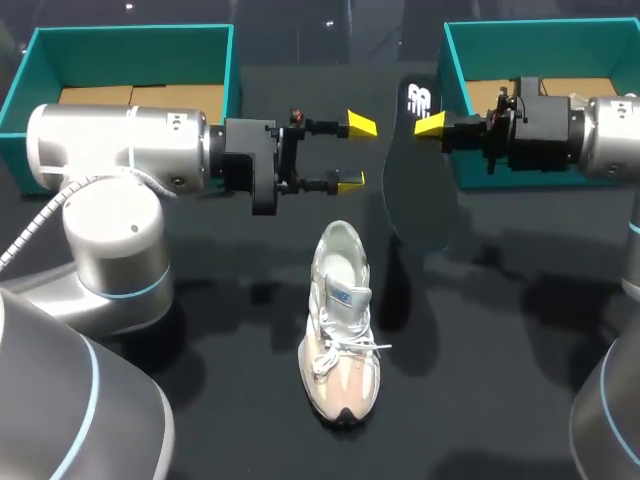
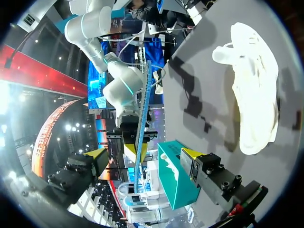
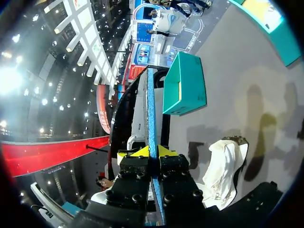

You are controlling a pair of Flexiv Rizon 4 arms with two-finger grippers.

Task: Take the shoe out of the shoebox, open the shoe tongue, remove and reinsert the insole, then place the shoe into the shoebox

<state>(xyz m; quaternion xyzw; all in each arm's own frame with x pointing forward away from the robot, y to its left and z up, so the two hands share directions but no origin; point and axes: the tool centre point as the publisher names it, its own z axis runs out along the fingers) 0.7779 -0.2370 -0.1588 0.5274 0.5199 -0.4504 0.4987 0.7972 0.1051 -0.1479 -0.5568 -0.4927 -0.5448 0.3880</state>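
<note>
Right pincer pinches dark insole; left pincer gapes near white laced shoe.

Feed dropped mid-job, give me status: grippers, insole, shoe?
Right gripper shut on insole, out of the shoe. Left gripper open, empty, facing the insole. Shoe on table, outside left shoebox and right shoebox.

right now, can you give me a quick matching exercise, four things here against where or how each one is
Things:
1. shoe
2. insole
3. left gripper
4. right gripper

States:
a. shut on a thin dark thing
b. on the table, sole down
c. open, nothing between its fingers
d. held up off the table

Pairs: 1-b, 2-d, 3-c, 4-a
</note>
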